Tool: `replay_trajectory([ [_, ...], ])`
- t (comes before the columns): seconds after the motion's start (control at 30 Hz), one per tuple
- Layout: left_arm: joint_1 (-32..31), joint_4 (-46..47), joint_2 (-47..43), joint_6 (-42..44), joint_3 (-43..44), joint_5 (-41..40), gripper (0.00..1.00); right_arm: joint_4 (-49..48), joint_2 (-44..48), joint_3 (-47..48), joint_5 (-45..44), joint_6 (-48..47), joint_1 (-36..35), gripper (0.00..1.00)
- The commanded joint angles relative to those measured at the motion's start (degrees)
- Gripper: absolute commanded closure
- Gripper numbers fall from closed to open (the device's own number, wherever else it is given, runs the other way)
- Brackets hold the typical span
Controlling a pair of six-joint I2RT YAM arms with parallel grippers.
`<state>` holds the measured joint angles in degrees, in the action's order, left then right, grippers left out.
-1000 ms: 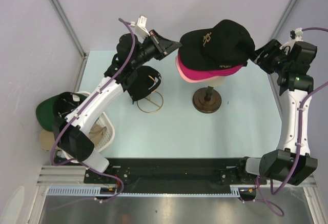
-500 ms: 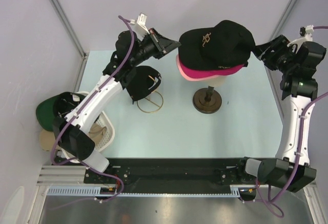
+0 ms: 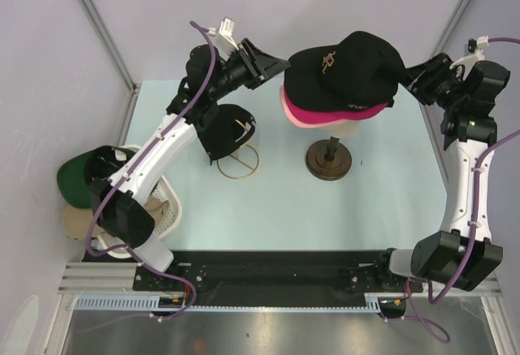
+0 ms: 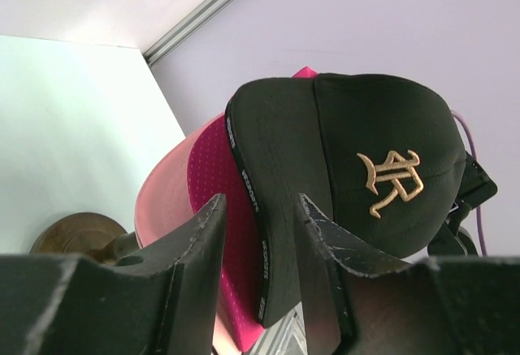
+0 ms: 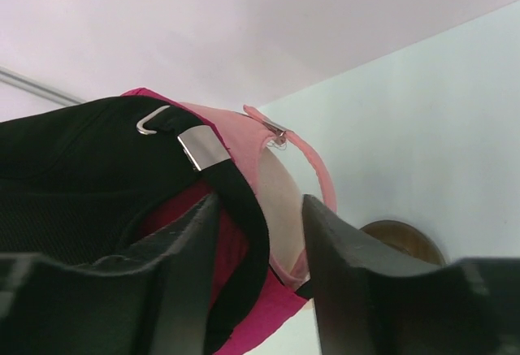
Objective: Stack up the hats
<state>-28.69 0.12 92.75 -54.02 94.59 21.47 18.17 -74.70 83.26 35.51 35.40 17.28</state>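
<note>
Left gripper (image 4: 260,201) parted astride black cap (image 4: 357,144) brim; right gripper (image 5: 260,202) parted around its rear strap (image 5: 240,192), visible only wrist-side.

Mannequin head (image 3: 345,130) largely concealed beneath cap stack (image 3: 349,71). At 8 o'clock, tan cap (image 3: 75,223) partly covered by green cap (image 3: 71,178).

A black gold-logo cap (image 4: 366,168) sits atop a magenta cap (image 4: 209,186) and a light pink cap (image 4: 158,205), its brim showing between the parted fingers of the left gripper (image 4: 260,206).
</note>
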Motion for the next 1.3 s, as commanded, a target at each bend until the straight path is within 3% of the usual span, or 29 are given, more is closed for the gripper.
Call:
replay_trajectory([
  [0.0, 0.3, 1.3, 1.8, -0.6, 3.9, 1.3, 0.57, 0.6, -0.7, -0.8, 1.6, -1.3, 0.1, 0.55],
  [0.37, -0.2, 6.0, 3.0, -3.3, 2.8, 3.7, 0.76, 2.1, -2.6, -1.3, 2.0, -2.9, -0.1, 0.81],
  [0.57, -0.8, 7.7, 3.1, -3.6, 2.0, 3.7, 0.93, 2.3, -2.9, -1.3, 2.3, -3.4, -0.6, 0.92],
  [0.6, -0.7, 7.5, 3.0, -3.4, 1.7, 3.6, 1.00, 3.0, -2.9, -1.3, 2.0, -3.7, -0.7, 0.94],
  [0.67, -0.7, 5.4, 2.7, -2.2, 1.7, 2.8, 1.00, 4.8, -3.1, -1.0, -0.4, -5.4, -1.3, 1.00],
  [0.8, -0.8, 0.3, 2.2, 0.0, 1.3, 0.8, 1.00, 10.2, -3.9, -1.3, -4.3, -8.6, -2.4, 1.00],
  [1.27, -0.8, -14.1, 4.5, 7.1, 4.2, -7.2, 1.00, 12.8, -8.0, -1.5, -10.0, -11.1, -4.0, 1.00],
])
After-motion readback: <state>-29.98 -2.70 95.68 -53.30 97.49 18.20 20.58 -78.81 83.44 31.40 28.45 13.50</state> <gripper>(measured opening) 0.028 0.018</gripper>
